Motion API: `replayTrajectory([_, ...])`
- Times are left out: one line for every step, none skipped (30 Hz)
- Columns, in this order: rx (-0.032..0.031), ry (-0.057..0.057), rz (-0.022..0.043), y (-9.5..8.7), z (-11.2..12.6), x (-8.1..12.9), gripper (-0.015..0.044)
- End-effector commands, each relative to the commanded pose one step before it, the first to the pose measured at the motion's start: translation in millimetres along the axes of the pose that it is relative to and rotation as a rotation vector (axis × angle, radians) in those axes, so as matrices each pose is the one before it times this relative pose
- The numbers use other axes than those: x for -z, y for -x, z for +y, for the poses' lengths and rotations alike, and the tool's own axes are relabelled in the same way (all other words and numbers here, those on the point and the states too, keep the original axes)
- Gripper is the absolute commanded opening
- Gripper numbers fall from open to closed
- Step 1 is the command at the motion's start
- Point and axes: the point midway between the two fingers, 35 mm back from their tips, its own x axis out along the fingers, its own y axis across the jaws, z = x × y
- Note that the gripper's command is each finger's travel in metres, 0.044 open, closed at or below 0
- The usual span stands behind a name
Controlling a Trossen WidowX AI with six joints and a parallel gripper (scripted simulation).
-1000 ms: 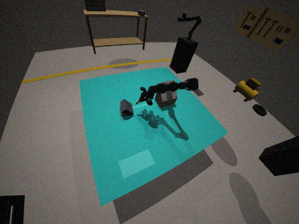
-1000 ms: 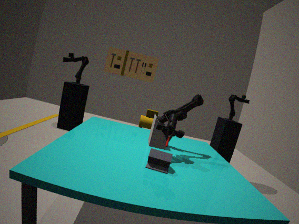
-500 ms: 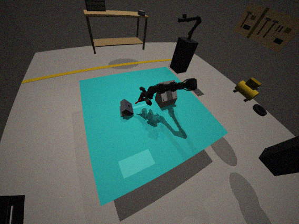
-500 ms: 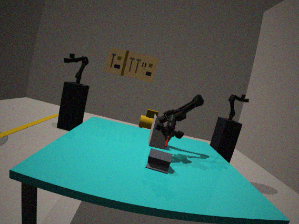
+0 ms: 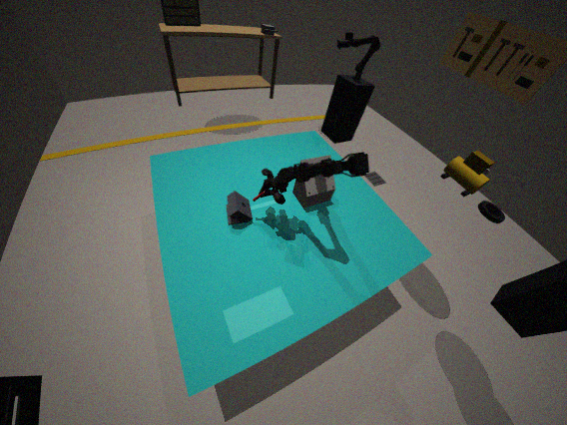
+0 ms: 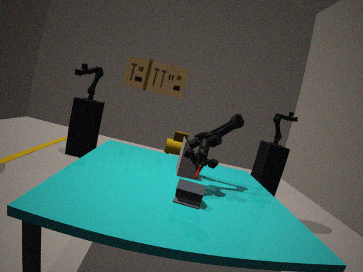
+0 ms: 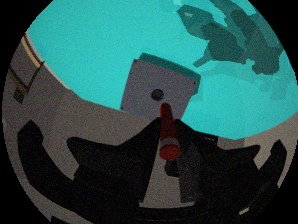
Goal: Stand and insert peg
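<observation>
a turquoise table [image 6: 96,191] stands on a pale floor with a yellow line [image 5: 150,139], grey walls around. the red peg [image 7: 165,129], gripped in the clenched gripper [image 7: 168,163], hangs above the table, tip towards the sloped panel's [image 7: 143,92] hole [image 7: 156,95].

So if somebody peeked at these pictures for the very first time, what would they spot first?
Probably the big bright turquoise table that fills the middle of the room. Next comes the black robot arm reaching over it, with its tool shut on a little red peg held in the air, tilted. Just beyond the peg's tip sits a small grey sloped panel with one dark hole in its face.
</observation>
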Motion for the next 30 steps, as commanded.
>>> replayTrajectory([-0.00704, -0.0067, -0.00058, -3.84, 2.61, -1.33, 0.0])
replayTrajectory([-0.00037, 0.0005, 0.00104, -0.73, 0.2, 0.05, 0.0])
replayTrajectory([-0.00036, 0.0005, 0.00104, -0.73, 0.2, 0.05, 0.0])
replayTrajectory([-0.00036, 0.0005, 0.00105, -0.73, 0.2, 0.04, 0.0])
replayTrajectory([-0.00036, 0.0005, 0.00105, -0.73, 0.2, 0.03, 0.0])
replayTrajectory([-0.00036, 0.0005, 0.00105, -0.73, 0.2, 0.03, 0.0])
replayTrajectory([-0.00035, 0.0005, 0.00105, -0.73, 0.2, 0.02, 0.0])
replayTrajectory([-0.00035, 0.0005, 0.00105, -0.73, 0.2, 0.01, 0.0])
replayTrajectory([-0.00035, 0.0005, 0.00105, -0.73, 0.2, 0.01, 0.0])
replayTrajectory([-0.00035, 0.0005, 0.00106, -0.73, 0.2, 0.0, 0.0])
replayTrajectory([-0.00033, 0.0005, 0.00102, -0.71, 0.2, 0.0, 0.0])
replayTrajectory([-0.00033, 0.0004, 0.00102, -0.71, 0.2, -0.01, 0.0])
replayTrajectory([-0.00033, 0.0004, 0.00103, -0.71, 0.2, -0.01, 0.0])
replayTrajectory([-0.00033, 0.0004, 0.00103, -0.71, 0.2, -0.02, 0.0])
replayTrajectory([-0.00033, 0.0004, 0.00103, -0.71, 0.2, -0.03, 0.0])
replayTrajectory([-0.00032, 0.0004, 0.00103, -0.71, 0.2, -0.03, 0.0])
replayTrajectory([-0.00032, 0.0004, 0.00103, -0.71, 0.19, -0.04, 0.0])
replayTrajectory([-0.00032, 0.0004, 0.00103, -0.71, 0.19, -0.05, 0.0])
replayTrajectory([-0.00032, 0.0004, 0.00103, -0.7, 0.19, -0.05, 0.0])
replayTrajectory([-0.00032, 0.0004, 0.00104, -0.7, 0.19, -0.06, 0.0])
replayTrajectory([-0.00031, 0.0004, 0.00104, -0.7, 0.19, -0.07, 0.0])
replayTrajectory([-0.00031, 0.0004, 0.00104, -0.7, 0.19, -0.07, 0.0])
replayTrajectory([-0.00031, 0.0004, 0.00104, -0.7, 0.19, -0.08, 0.0])
replayTrajectory([-0.00031, 0.0004, 0.00104, -0.7, 0.19, -0.09, 0.0])
replayTrajectory([-0.0003, 0.0004, 0.00104, -0.7, 0.19, -0.09, 0.0])
replayTrajectory([-0.0003, 0.0004, 0.00104, -0.7, 0.19, -0.1, 0.0])
replayTrajectory([-0.0003, 0.0004, 0.00105, -0.7, 0.19, -0.11, 0.0])
replayTrajectory([-0.0003, 0.0004, 0.00105, -0.7, 0.19, -0.11, 0.0])
replayTrajectory([-0.0003, 0.0004, 0.00105, -0.7, 0.19, -0.13, 0.0])
replayTrajectory([-0.00029, 0.0004, 0.00105, -0.7, 0.19, -0.13, 0.0])
